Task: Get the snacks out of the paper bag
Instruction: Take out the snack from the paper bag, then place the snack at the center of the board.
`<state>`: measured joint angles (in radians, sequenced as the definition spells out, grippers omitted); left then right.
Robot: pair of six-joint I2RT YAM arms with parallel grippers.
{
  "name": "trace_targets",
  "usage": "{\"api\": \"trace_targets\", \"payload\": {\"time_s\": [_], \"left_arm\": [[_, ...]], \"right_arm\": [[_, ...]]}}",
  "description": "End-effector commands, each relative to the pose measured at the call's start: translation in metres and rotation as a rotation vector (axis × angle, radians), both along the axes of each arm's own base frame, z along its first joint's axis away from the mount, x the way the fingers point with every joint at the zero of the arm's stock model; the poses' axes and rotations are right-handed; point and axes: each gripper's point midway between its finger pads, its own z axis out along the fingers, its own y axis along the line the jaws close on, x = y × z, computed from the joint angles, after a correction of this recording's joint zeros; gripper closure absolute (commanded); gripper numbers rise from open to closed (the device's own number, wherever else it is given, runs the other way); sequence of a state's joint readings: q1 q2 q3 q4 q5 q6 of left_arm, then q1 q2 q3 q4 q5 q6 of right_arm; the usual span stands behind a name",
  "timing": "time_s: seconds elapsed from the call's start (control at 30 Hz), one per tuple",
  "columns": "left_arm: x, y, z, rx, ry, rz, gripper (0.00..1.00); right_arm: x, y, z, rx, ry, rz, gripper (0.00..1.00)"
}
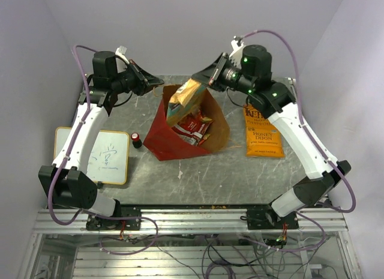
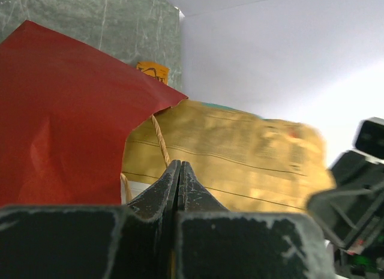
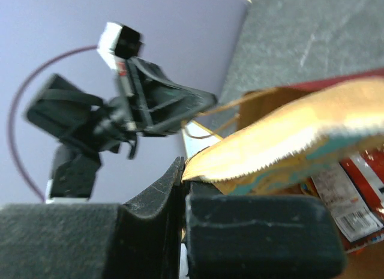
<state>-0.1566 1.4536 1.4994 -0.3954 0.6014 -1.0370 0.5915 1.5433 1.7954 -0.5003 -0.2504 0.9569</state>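
The red paper bag (image 1: 169, 141) stands open at the table's middle, brown inside. My left gripper (image 1: 157, 82) is shut on the bag's cord handle (image 2: 159, 135) and holds it up at the back left rim; the red wall (image 2: 60, 123) fills the left part of the left wrist view. My right gripper (image 1: 201, 80) is shut on the serrated corner of a gold, green-orange snack packet (image 1: 185, 99) and holds it above the bag's mouth; the packet also shows in the right wrist view (image 3: 288, 135). Red packets (image 1: 193, 126) lie inside the bag. A large orange chip bag (image 1: 264, 132) lies on the table to the right.
A small red-and-black cylinder (image 1: 137, 139) stands left of the bag. A yellow-framed whiteboard (image 1: 108, 153) lies at the table's left edge. Purple walls close in on both sides and the back.
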Motion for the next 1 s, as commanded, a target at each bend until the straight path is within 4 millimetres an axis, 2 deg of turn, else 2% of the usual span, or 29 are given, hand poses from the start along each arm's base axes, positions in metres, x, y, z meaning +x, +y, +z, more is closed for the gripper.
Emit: {"api": "trace_targets", "payload": {"time_s": [0.0,0.13,0.33,0.47,0.8,0.87,0.97], "left_arm": [[0.0,0.001,0.015,-0.019,-0.043,-0.017,0.93],[0.002,0.001,0.014,-0.014,-0.057,-0.013,0.93],[-0.004,0.004,0.005,0.006,-0.025,-0.003,0.93],[-0.005,0.005,0.004,0.002,-0.031,0.007,0.93],[-0.002,0.005,0.007,0.027,-0.033,0.0,0.93],[-0.002,0.006,0.01,0.026,-0.048,0.006,0.93],[-0.002,0.005,0.009,0.025,-0.049,-0.004,0.93]], "right_arm": [[-0.019,-0.02,0.08,0.062,-0.218,0.004,1.0],[-0.021,-0.034,0.103,0.075,-0.284,-0.015,1.0],[-0.013,-0.054,0.139,0.053,-0.357,-0.054,1.0],[0.01,-0.097,0.153,0.069,-0.377,-0.138,1.0],[0.079,-0.192,0.143,0.104,-0.353,-0.301,1.0],[0.091,-0.211,0.133,0.086,-0.342,-0.343,1.0],[0.11,-0.238,0.103,0.049,-0.291,-0.406,1.0]]}}
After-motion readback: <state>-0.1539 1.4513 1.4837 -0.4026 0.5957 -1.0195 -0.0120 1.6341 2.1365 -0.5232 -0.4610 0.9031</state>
